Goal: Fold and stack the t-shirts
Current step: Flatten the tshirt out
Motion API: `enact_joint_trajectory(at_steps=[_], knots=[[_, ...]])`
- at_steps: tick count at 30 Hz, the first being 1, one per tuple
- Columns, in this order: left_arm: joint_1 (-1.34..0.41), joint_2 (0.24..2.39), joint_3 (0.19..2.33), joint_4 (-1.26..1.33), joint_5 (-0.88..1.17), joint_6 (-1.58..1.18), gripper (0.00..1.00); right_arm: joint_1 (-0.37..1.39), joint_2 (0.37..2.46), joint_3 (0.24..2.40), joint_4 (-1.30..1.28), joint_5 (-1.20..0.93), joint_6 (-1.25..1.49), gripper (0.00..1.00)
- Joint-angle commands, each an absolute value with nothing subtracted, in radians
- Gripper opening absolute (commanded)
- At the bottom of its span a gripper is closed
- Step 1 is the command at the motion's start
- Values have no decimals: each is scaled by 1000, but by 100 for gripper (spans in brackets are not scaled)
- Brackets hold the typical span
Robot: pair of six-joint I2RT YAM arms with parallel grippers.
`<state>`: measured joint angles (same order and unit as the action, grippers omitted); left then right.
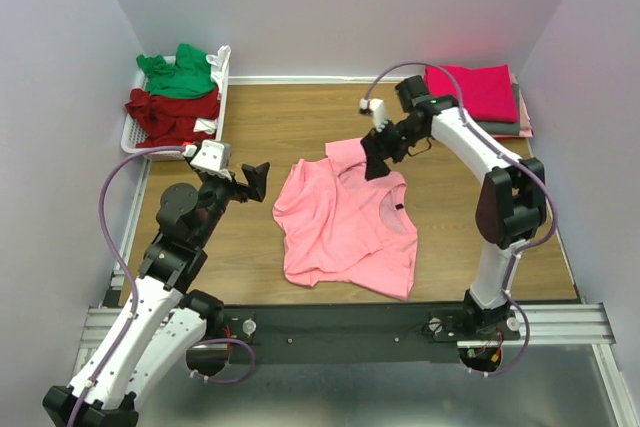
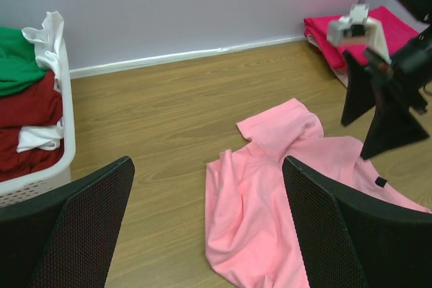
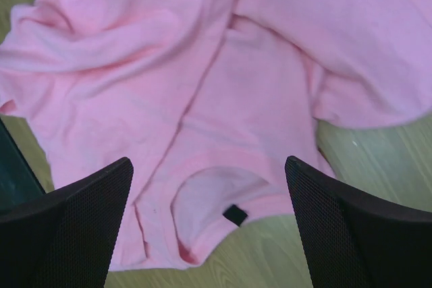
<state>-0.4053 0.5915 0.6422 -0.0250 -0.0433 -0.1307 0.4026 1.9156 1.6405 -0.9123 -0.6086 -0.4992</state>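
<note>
A light pink t-shirt [image 1: 345,227] lies crumpled and partly spread in the middle of the wooden table, its dark neck label [image 3: 235,214] facing up. My right gripper [image 1: 377,162] hovers open over the shirt's far right part, with nothing between its fingers. In the right wrist view the pink cloth [image 3: 223,99] fills the space below that gripper [image 3: 208,180]. My left gripper [image 1: 255,182] stands open just left of the shirt, also holding nothing. The left wrist view has the pink shirt [image 2: 270,214] ahead of the left gripper [image 2: 208,166].
A white slotted basket [image 1: 133,137] at the back left holds a green shirt [image 1: 178,75] and a dark red one [image 1: 170,115]. A folded magenta shirt [image 1: 475,89] lies on a grey one [image 1: 500,128] at the back right. Walls close in on three sides.
</note>
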Motion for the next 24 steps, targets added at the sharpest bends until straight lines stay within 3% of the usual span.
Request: enact_joint_trajectory(at_steps=[1, 5, 11, 24], knots=[[-399, 627, 641, -15, -5, -124, 98, 364, 1897, 1614, -876, -682, -442, 100], [-399, 638, 644, -18, -5, -121, 98, 386, 1928, 1517, -861, -782, -436, 95], [-396, 629, 643, -15, -5, -123, 98, 486, 1930, 1434, -796, -690, -413, 86], [-394, 620, 643, -14, -5, -121, 98, 515, 2025, 1436, -747, -541, -341, 68]])
